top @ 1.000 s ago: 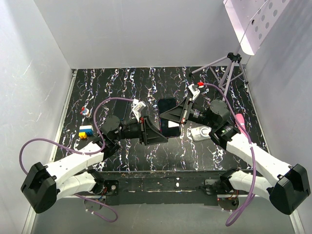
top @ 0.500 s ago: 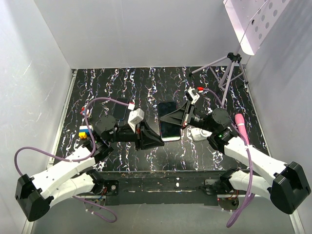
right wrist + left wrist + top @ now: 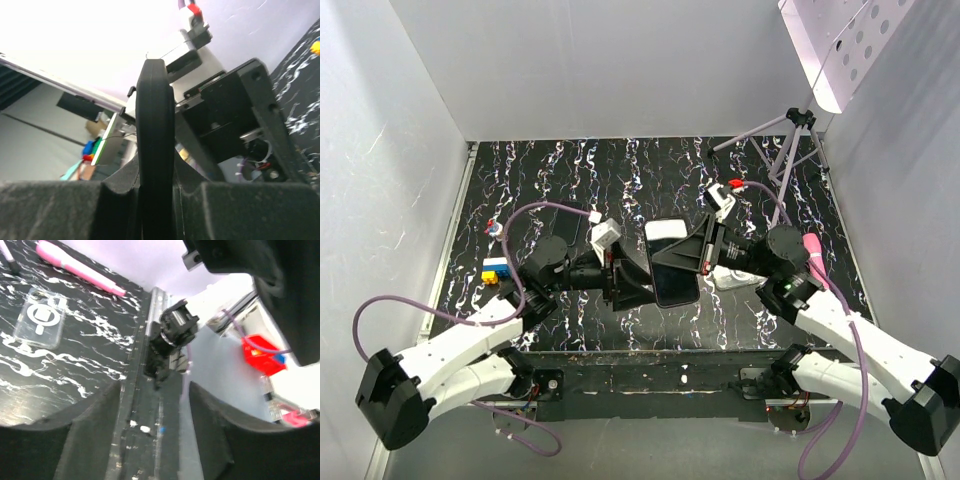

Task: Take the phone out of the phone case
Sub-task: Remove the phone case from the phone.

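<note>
The phone (image 3: 672, 268) shows its glossy black screen in the top view. It sits in the black phone case (image 3: 155, 150), whose edge stands upright in the right wrist view. I cannot make out a red rim. My right gripper (image 3: 694, 254) (image 3: 156, 187) is shut on the case's right side and holds it above the table. My left gripper (image 3: 636, 286) (image 3: 155, 407) is open, close beside the case's lower left edge, with nothing between its fingers (image 3: 95, 412).
A clear phone case (image 3: 730, 274) (image 3: 42, 320) and a pink pen (image 3: 812, 254) (image 3: 80, 267) lie on the table at right. A smaller dark phone (image 3: 570, 224) and yellow and blue blocks (image 3: 495, 270) lie at left. A tripod (image 3: 790, 140) stands at the back right.
My right gripper has carried the cased phone nearer and slightly right, turning its screen more toward the top camera. My left gripper has stayed by its left edge, shifting slightly nearer.
</note>
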Robot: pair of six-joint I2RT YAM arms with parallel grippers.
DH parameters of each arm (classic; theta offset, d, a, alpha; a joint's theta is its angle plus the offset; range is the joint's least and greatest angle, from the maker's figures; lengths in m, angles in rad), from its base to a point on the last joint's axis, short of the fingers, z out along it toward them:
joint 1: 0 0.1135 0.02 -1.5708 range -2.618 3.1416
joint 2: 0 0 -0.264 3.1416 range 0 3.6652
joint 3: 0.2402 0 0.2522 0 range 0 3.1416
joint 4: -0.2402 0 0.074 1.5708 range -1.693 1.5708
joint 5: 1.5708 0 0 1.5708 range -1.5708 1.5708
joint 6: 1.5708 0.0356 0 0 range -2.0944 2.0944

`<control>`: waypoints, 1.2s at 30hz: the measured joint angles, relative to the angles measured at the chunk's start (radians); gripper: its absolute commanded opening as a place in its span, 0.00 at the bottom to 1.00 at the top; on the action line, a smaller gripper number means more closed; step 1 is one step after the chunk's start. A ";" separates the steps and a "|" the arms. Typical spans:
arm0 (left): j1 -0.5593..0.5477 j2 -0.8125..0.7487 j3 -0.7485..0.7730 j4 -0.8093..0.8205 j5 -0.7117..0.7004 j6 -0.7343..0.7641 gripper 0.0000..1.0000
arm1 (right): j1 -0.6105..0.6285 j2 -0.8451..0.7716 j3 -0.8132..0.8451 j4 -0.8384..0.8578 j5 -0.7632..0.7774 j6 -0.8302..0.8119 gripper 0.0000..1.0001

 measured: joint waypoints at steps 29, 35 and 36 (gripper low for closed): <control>0.002 -0.059 0.085 -0.085 -0.221 -0.446 0.70 | -0.025 -0.089 0.104 -0.454 0.174 -0.435 0.01; 0.001 -0.069 -0.074 0.094 -0.174 -0.588 0.59 | -0.038 -0.072 0.101 -0.400 0.229 -0.350 0.01; 0.001 -0.060 -0.083 0.120 -0.163 -0.607 0.56 | -0.039 -0.065 0.101 -0.388 0.227 -0.340 0.01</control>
